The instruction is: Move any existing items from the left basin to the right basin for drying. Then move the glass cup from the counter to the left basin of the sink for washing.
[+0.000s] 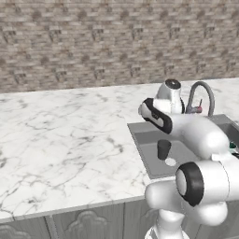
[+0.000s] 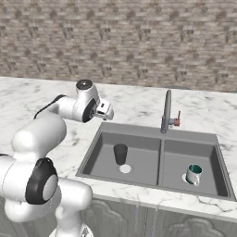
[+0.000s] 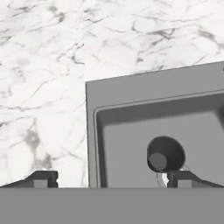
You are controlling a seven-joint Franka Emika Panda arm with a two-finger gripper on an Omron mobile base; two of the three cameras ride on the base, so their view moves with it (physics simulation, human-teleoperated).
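Note:
The glass cup is a small dark tumbler standing upright in the left basin of the sink, just behind the pale drain. It also appears as the glass cup and, from above, the glass cup. My gripper hangs over the counter near the sink's back left corner, above and left of the cup. Seen from the hand, the gripper is open, holding nothing, with the cup beside its right fingertip. A teal-and-white mug stands in the right basin.
A curved chrome faucet with a red-tipped lever rises behind the divider between the basins. White marble counter stretches wide to the left of the sink. A brick wall runs along the back.

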